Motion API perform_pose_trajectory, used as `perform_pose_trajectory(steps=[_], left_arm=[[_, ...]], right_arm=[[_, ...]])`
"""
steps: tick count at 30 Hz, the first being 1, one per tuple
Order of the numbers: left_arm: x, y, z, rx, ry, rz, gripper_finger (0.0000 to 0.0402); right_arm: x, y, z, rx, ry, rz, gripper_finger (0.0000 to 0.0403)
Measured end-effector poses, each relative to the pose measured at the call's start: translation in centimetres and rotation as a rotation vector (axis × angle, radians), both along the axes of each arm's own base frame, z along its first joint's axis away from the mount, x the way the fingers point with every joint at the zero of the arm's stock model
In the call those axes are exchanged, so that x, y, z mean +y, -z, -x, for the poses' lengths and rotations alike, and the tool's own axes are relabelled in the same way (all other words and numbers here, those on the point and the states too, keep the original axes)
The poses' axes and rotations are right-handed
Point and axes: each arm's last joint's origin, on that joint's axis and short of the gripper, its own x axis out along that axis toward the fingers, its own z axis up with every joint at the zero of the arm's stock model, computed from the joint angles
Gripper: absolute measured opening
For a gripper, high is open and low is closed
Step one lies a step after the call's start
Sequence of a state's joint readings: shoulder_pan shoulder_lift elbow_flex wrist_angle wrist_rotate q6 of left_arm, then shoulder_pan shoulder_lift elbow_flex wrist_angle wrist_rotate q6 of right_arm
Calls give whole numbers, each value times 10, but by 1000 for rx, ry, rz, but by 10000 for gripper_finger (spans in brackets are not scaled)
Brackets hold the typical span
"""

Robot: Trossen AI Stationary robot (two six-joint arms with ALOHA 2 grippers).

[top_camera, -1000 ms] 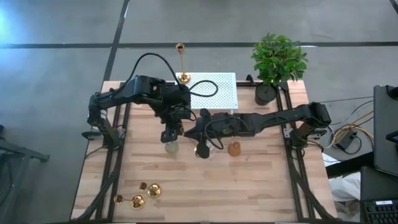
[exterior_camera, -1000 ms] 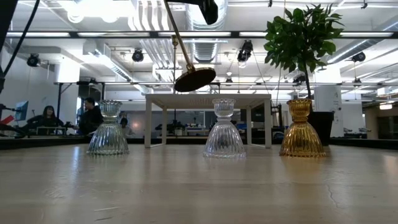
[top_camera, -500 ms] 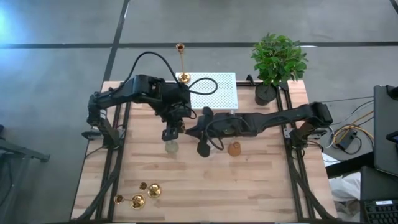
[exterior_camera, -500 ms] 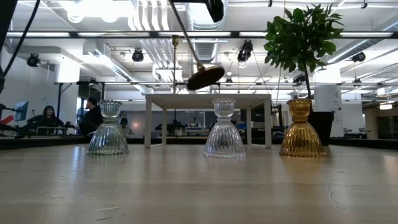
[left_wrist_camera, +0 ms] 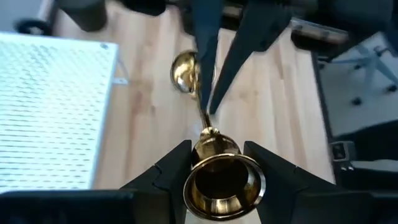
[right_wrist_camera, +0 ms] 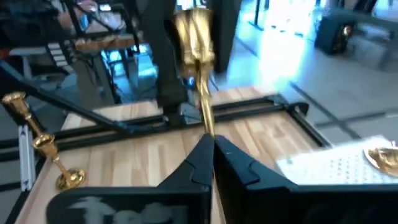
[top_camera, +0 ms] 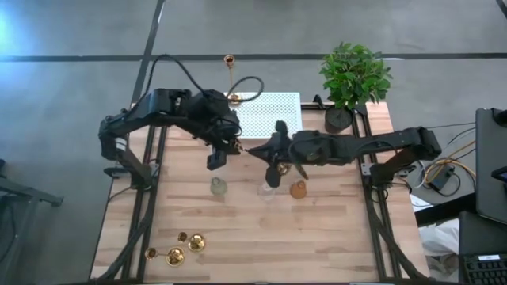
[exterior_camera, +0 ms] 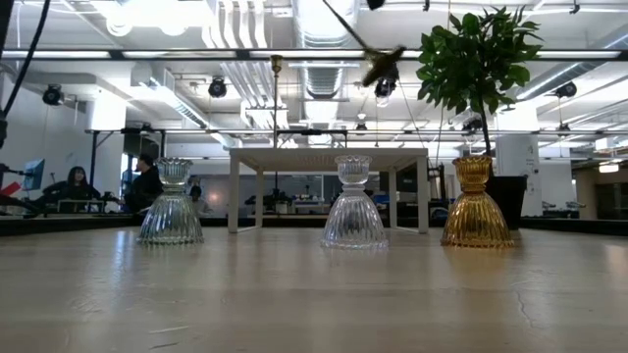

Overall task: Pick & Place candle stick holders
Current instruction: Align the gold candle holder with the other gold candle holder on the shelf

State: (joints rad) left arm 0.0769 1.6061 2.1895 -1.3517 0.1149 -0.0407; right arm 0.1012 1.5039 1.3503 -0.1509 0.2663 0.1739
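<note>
One gold candlestick [left_wrist_camera: 205, 124] is held in the air between both grippers above the table's middle. My left gripper [top_camera: 224, 152] is shut on its cup end. My right gripper [top_camera: 265, 150] is shut on its stem. Its round base [exterior_camera: 383, 64] shows high in the low view. Another candlestick [top_camera: 230, 79] stands on its base at the far edge, at the corner of the white board [top_camera: 273, 119]. Two more [top_camera: 178, 249] stand on the table at the near left. My left gripper has the candlestick's cup end [left_wrist_camera: 219, 158] between its two fingers [left_wrist_camera: 171, 171], which lie along the stem. The cup's hollow faces the wrist camera. The candlestick is clear of the table. My right gripper pinches the thin stem [right_wrist_camera: 207, 127] between its two fingertips [right_wrist_camera: 227, 155], which lie across it, coming from the table's right. The candlestick is lifted clear and tilted, its base end the lower one in the low view.
Two clear glass holders [top_camera: 218, 188] [top_camera: 269, 190] and an amber one [top_camera: 299, 190] stand in a row below the grippers. A potted plant [top_camera: 354, 79] stands at the far right. Bare wood lies at the near right.
Both grippers have gone up and toward the far edge, away from the row of glass holders. The candlestick has risen with them, and its base has swung up and toward the table's right.
</note>
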Motion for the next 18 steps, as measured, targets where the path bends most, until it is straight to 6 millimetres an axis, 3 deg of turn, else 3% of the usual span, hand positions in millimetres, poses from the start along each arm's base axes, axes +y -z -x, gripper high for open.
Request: perform_pose_trajectory(steps=[3,10,18], left_arm=[[1,-7,2,-59,19,-37,143],[3,15,-28,17,56,-44,143],[4,19,-30,50,52,-78,139]], right_arm=[[-2,4,2,23,0,4,3],[-3,9,3,52,-11,-4,5],[-1,1,9,37,-37,-34,7]])
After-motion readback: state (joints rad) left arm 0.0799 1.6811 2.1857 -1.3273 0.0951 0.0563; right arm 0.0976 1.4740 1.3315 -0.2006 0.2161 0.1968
